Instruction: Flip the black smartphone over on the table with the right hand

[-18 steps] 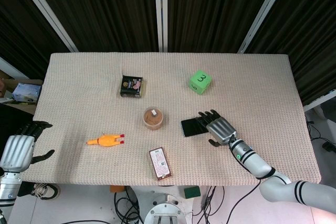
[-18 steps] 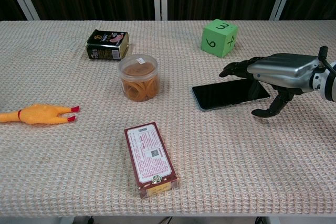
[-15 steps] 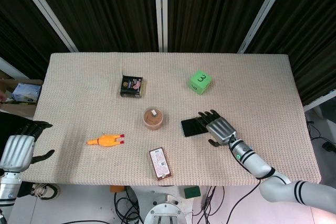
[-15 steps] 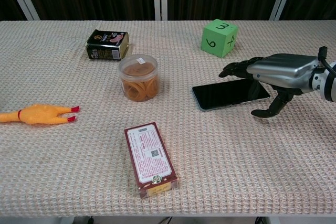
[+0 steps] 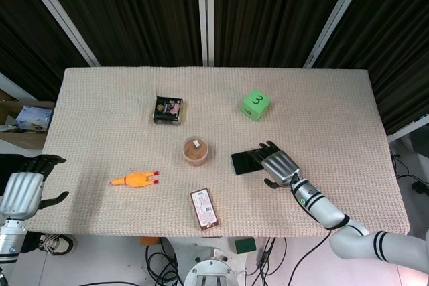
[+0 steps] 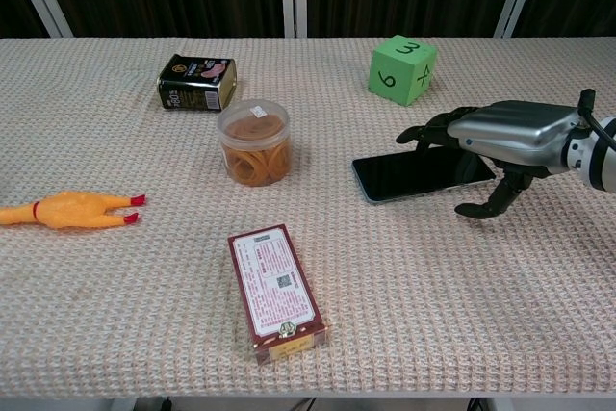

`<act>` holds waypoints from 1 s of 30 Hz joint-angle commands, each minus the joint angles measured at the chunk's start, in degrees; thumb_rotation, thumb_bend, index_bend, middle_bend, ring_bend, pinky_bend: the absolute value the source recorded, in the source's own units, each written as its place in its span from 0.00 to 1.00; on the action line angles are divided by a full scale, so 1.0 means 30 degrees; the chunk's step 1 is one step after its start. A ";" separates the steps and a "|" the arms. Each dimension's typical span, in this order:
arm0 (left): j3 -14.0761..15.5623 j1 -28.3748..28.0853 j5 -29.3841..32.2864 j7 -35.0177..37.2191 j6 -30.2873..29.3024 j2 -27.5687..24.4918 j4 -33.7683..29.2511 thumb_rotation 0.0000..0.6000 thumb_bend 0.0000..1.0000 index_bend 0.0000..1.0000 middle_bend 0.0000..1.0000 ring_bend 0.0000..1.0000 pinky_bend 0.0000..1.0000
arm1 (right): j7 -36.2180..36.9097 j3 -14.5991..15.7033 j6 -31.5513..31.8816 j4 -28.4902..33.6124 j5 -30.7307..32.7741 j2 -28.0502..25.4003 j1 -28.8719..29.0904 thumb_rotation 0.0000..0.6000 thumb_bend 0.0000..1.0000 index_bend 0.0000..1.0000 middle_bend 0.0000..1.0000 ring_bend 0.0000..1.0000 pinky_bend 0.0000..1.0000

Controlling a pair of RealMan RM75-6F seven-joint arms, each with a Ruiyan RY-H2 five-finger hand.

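Black smartphone (image 6: 422,173) lies flat on the desk (image 6: 481,315), right of centre, dark glossy face up. Right robot hand (image 6: 500,134) hangs palm-down over the phone's right end, fingers (image 6: 428,129) spread and reaching out above its far edge, thumb curled down just beside the near right corner. Fingers apart, nothing held; whether any fingertip touches the phone cannot be told.

Around the phone:
- Green die (image 6: 401,68), marked 3, 6 and 4, behind the phone, apart from it.
- Clear round tub of tan rubber bands (image 6: 254,142), to the phone's left, near but not touching.
- Dark tin can (image 6: 196,82) lying on its side, behind the tub.
- Red-and-white flat box (image 6: 276,293), near front edge, well left of the phone.
- Yellow rubber chicken (image 6: 65,210), far left, lying flat.

Nothing rests on the phone or against its edges; the tub is its closest neighbour.

Left robot hand (image 5: 22,189) hangs off the desk's left front corner in the head view, fingers loosely apart, holding nothing.
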State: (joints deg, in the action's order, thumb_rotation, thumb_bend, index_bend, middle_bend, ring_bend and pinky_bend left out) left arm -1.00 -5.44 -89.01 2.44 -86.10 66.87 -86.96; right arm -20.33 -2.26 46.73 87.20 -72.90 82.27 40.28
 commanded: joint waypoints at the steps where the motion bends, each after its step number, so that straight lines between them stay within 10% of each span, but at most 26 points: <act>1: 0.0017 0.0038 0.0042 0.0059 -0.0011 0.0021 0.0070 1.00 0.07 0.29 0.26 0.21 0.32 | 0.0008 0.0007 0.0051 -0.0030 -0.0037 0.0078 0.0025 1.00 0.34 0.00 0.19 0.01 0.00; 14: 0.0004 -0.0025 0.0227 0.0272 0.0248 0.0086 0.0332 1.00 0.08 0.29 0.26 0.21 0.32 | 0.0047 -0.0109 -0.0348 -0.1228 0.0126 0.1008 0.0517 1.00 0.35 0.01 0.19 0.01 0.00; 30: 0.0009 -0.0015 0.0549 0.0767 0.0544 0.0199 0.0887 1.00 0.08 0.30 0.26 0.21 0.32 | 0.1207 -0.0343 -0.0363 -0.3767 -0.0761 0.2856 0.1102 1.00 0.43 0.29 0.29 0.13 0.10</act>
State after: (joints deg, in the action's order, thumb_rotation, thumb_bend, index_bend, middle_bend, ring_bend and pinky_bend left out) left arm -0.97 -5.47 -87.38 4.72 -84.49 67.45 -84.32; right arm -17.18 -3.14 45.31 76.48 -74.73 90.31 43.45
